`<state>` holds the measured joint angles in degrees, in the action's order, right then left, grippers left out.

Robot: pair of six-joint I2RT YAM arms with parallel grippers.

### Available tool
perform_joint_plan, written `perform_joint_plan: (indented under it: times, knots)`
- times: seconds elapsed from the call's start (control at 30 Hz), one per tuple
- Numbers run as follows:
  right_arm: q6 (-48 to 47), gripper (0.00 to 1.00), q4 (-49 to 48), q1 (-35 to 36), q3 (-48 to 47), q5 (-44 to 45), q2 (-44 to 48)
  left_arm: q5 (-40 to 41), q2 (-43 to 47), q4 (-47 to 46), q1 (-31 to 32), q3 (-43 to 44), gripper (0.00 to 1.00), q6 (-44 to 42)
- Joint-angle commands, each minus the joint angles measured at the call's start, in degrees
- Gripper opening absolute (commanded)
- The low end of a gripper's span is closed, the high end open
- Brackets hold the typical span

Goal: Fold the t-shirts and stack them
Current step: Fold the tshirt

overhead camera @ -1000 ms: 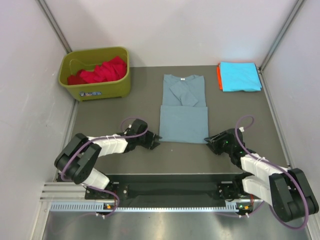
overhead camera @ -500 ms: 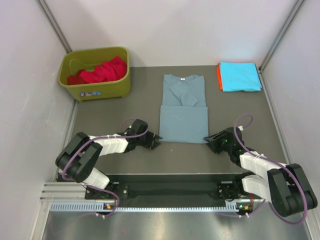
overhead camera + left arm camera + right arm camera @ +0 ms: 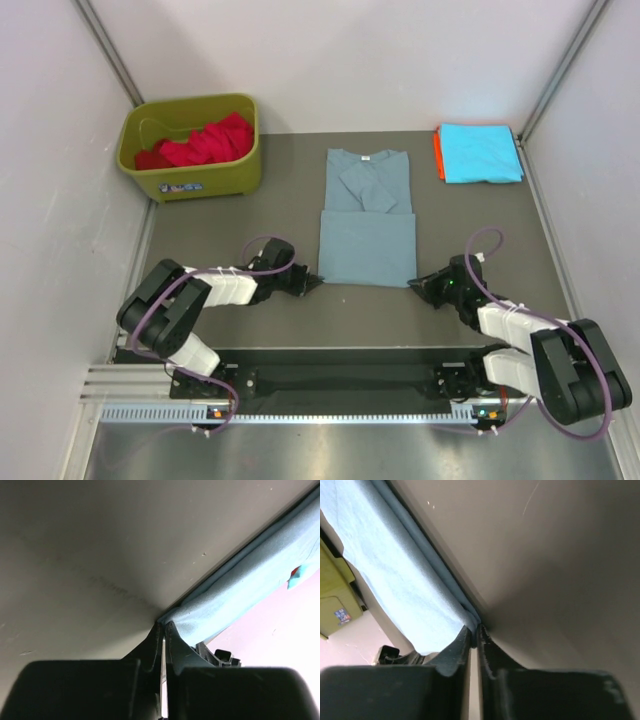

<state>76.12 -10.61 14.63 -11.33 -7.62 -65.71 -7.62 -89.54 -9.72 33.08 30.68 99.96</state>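
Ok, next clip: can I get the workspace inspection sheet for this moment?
Surface: dark grey table, flat.
Job's things: grey-blue t-shirt partly folded at centre; cyan t-shirt folded atop orange t-shirt, far right; red t-shirts crumpled in olive-green bin, far left.
Clutter: nothing seen.
Grippers: left gripper shut on the grey-blue t-shirt's near left corner; right gripper shut on its near right corner.
Cables: purple cables loop on both arms, clear of the cloth.
Surroundings: pale enclosure walls on three sides.
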Motion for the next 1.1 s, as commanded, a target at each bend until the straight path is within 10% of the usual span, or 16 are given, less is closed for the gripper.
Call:
perform_joint_plan:
  times: [0.0,0.5,0.77,1.07]
  knots:
    - [-3.33,0.0,4.28,0.66,0.0,1.29,-1.52,3.14,-2.22,4.34,-0.56,-1.41,0.0,-3.19]
    - [-11.34,0.0,30.1,1.18,1.31,-2.14,22.89,5.77,22.9,22.18,3.12,-6.24,0.0,-7.86]
    - [-9.15,0.0,46.29,3.82,1.84,-4.24,43.89,12.62,40.04,32.73,15.68,-8.61,0.0,0.57]
    - [-12.83,0.0,51.48,5.67,-4.65,-6.44,44.28,19.57,42.08,37.05,28.26,-6.42,0.0,9.73]
